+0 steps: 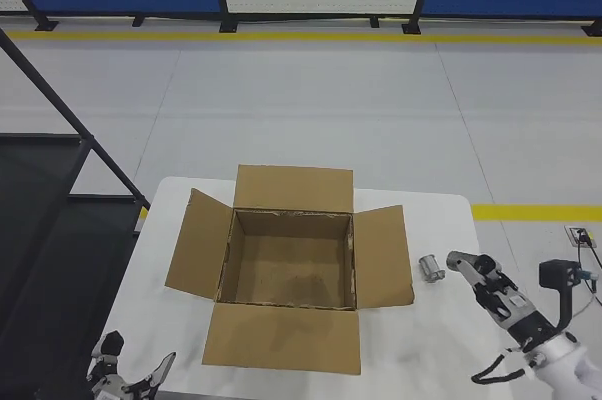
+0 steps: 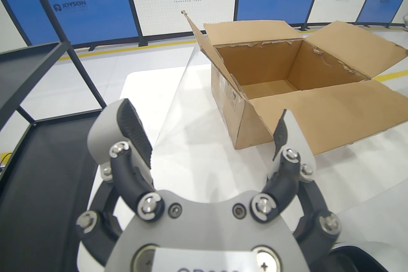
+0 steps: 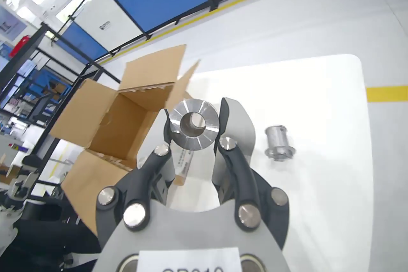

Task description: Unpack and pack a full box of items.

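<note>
An open cardboard box (image 1: 281, 340) stands in the middle of the white table, flaps spread, its inside bare. My right gripper (image 3: 195, 113) is shut on a flanged metal cylinder (image 3: 195, 124), held above the table to the right of the box (image 3: 118, 123). In the top view this gripper (image 1: 461, 263) sits just off the box's right flap. A second metal cylinder (image 3: 279, 144) lies loose on the table beside it (image 1: 430, 267). My left gripper (image 2: 205, 113) is open with nothing between its fingers, low at the table's near left corner (image 1: 131, 380), facing the box (image 2: 236, 113).
A black metal rack (image 1: 31, 230) stands against the table's left side, close to my left gripper (image 2: 38, 158). Bare white tabletop (image 1: 441, 330) stretches right of the box. Blue and white fence panels stand far behind.
</note>
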You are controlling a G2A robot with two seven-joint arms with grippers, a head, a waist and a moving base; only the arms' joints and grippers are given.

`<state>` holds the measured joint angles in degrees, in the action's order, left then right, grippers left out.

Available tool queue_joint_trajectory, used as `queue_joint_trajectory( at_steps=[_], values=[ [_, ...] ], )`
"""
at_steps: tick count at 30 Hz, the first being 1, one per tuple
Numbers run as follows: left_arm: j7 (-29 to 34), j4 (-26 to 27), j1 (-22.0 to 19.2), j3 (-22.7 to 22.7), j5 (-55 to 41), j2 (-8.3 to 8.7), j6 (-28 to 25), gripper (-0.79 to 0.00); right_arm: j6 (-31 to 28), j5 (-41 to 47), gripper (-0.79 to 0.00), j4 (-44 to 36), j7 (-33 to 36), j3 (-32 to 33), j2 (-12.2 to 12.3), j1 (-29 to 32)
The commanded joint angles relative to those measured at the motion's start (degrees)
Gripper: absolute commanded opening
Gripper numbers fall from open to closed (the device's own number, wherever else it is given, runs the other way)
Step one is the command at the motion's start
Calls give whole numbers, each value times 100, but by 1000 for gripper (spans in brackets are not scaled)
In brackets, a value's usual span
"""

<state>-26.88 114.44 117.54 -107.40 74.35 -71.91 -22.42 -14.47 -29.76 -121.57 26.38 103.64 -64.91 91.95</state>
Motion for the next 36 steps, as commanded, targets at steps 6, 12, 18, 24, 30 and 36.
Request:
queue_joint_trajectory(
  at_steps=[6,12,18,24,30,36],
  values=[
    [-216,-96,105,-52,-36,0,-176,0,601,-703,-785,-771,297,-1074,-18,-472],
    [-246,-157,122,-48,15,8,-322,0,1418,-1489,-785,-549,608,-2506,-105,-1559],
    [-246,-157,122,-48,15,8,-322,0,1418,-1489,-785,-549,608,-2506,-105,-1559],
    [-246,-157,122,-48,15,8,-322,0,1418,-1489,-785,-549,608,-2506,-105,-1559],
    [-246,-157,122,-48,15,8,-322,0,1195,-1389,-785,-328,565,-2577,-111,-1679],
    [-246,-157,122,-48,15,8,-322,0,679,-1521,-785,878,1301,-3759,-249,-3350]
  ],
)
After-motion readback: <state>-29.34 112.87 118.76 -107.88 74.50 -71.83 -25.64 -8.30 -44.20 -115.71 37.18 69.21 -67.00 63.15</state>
